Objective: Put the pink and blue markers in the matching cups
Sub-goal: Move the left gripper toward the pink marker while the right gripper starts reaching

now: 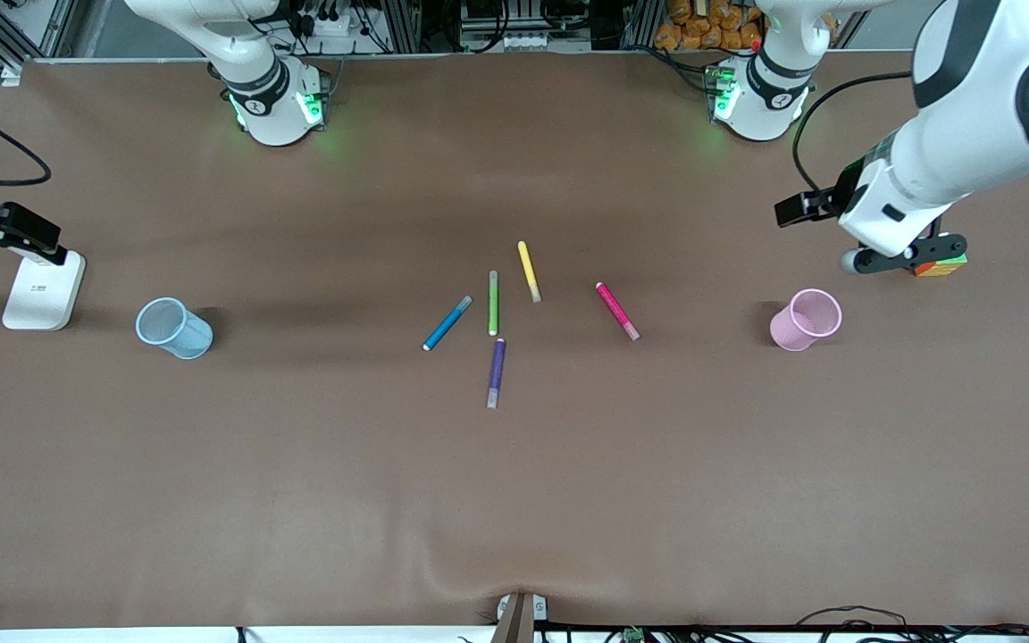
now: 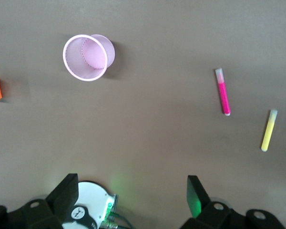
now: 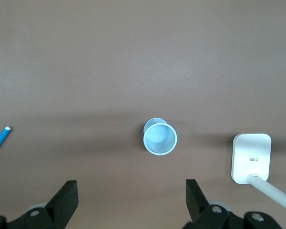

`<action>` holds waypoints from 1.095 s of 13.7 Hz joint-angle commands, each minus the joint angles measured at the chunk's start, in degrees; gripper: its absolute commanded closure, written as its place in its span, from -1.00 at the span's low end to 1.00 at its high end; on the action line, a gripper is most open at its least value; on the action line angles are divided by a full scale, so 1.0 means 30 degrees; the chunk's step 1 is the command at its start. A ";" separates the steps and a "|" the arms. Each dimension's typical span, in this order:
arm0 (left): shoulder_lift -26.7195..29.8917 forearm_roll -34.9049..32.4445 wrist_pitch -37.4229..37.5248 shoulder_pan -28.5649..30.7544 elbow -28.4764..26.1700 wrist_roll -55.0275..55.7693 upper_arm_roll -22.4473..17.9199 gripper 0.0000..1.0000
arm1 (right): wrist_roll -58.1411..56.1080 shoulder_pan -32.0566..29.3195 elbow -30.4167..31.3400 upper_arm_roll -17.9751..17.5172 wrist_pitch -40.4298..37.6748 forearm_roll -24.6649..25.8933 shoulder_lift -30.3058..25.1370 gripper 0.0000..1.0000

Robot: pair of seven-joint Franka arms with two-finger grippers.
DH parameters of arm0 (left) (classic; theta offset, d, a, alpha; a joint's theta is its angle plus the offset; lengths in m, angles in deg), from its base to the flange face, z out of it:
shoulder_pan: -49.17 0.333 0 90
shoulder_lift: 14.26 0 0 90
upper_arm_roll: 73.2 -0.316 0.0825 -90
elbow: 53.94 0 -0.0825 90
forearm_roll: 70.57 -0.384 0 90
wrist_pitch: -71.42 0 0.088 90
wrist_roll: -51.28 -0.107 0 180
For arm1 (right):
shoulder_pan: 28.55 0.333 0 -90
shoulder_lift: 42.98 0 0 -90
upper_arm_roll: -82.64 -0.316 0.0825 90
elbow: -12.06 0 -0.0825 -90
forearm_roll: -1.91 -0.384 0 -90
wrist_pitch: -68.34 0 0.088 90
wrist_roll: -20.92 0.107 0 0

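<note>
Altogether five markers lying flat mid-table: blue marker (image 1: 447, 322), green marker (image 1: 493, 303), yellow marker (image 1: 529, 271), pink marker (image 1: 617, 311), purple marker (image 1: 497, 372) nearest the front camera. Two cups upright: blue cup (image 1: 174, 328) toward the right arm's end, pink cup (image 1: 806, 319) toward the left arm's end, each well apart from the markers. Left gripper (image 2: 132, 191) moving high near the pink cup, fingers spread, grasping nothing. Right gripper (image 3: 132, 193) high near the blue cup, fingers likewise spread and empty. One white stand (image 1: 43, 290) beside the blue cup; one coloured block (image 1: 941, 265) near the pink cup.
</note>
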 commanded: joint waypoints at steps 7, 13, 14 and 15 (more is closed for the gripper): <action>-0.2952 0.0252 -0.2300 -0.0463 -0.1384 0.6723 0.1597 -1.00 | 0.0163 -0.0402 -0.0875 -0.0168 0.0110 -0.0265 0.1346 -1.00; -0.5531 0.0688 -0.4177 -0.1138 -0.1297 0.9164 0.1745 -1.00 | 0.2474 0.0067 -0.1844 -0.0227 0.0199 -0.1870 0.2604 -1.00; -0.5883 0.0749 -0.4410 -0.1109 -0.1268 0.9019 0.1745 -1.00 | 0.2739 0.0213 -0.1873 -0.0227 0.0199 -0.2253 0.2839 -1.00; -0.6322 0.0953 -0.4703 -0.1137 -0.1209 0.9104 0.1745 -1.00 | 0.3061 0.0417 -0.1873 -0.0227 0.0257 -0.2314 0.3073 -1.00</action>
